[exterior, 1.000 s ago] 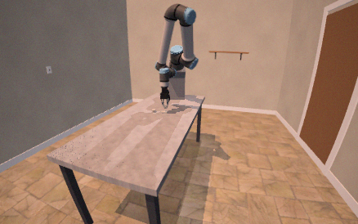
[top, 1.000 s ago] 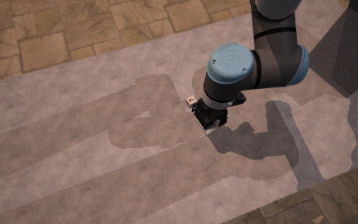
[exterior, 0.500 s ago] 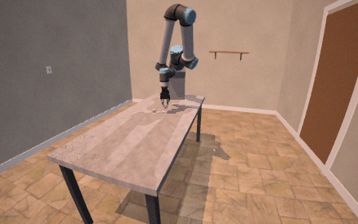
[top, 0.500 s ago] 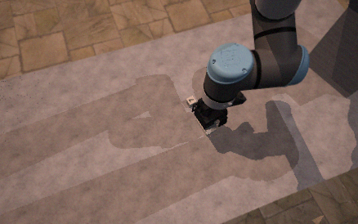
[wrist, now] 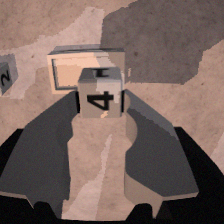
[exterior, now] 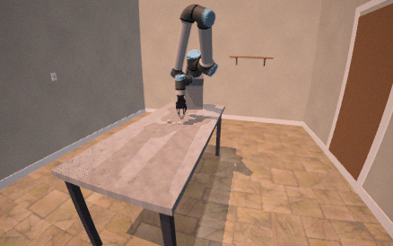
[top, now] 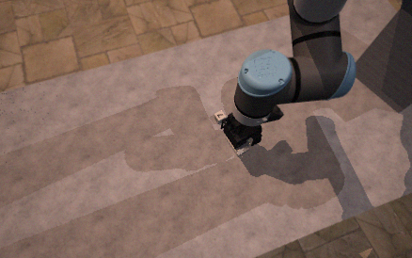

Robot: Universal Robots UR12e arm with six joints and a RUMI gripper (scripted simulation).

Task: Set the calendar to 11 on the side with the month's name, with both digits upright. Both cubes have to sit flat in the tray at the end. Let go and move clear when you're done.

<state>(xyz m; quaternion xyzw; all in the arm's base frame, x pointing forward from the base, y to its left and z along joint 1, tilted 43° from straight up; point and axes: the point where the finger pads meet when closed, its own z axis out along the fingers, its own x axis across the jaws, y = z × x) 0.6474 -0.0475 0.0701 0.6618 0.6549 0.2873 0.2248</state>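
Pincer [wrist: 101,107] closed firmly on a digit cube [wrist: 101,95], its 4 face toward the wrist camera, held just in front of and seemingly above the tray [wrist: 65,70]; the step in hand looks like re-orienting this cube, so the next move calls for turning it until a 1 faces the month side, upright, then lowering it flat into the tray. Tray appears to hold no cube, though the held one hides part of it; the second cube [wrist: 5,76], showing a 2, sits on the surface [wrist: 165,105] left of the tray.
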